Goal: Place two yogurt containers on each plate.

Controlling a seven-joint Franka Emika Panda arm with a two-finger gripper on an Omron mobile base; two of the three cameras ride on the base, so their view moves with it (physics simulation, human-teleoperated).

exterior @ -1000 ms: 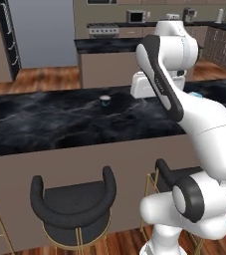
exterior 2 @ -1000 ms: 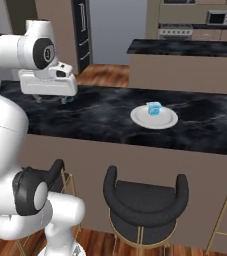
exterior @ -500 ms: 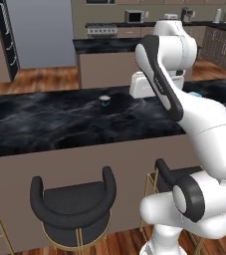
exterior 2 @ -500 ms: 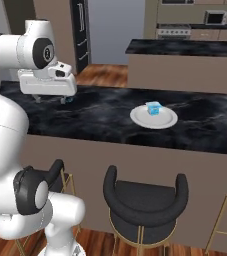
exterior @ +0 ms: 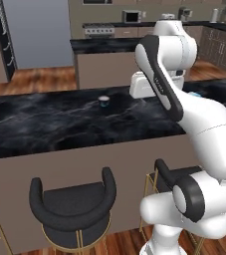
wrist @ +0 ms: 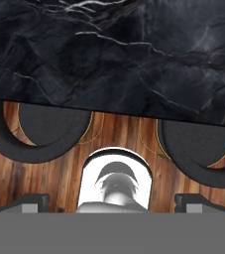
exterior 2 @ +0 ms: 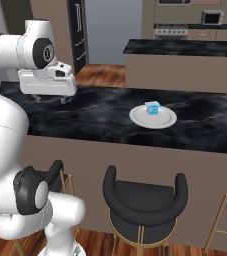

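Gripper hangs over the floor short of the black marble counter, fingers pointing down, spread wide and empty. The dark yogurt cup stands upright on the counter, apart from the gripper on its left side and a little further back from the stools, so I judge the next reach goes left and slightly away. Count from what shows: one dark cup loose, one light blue yogurt cup already on the single white plate well off to the right; one plate, two cups, at least three bar stools
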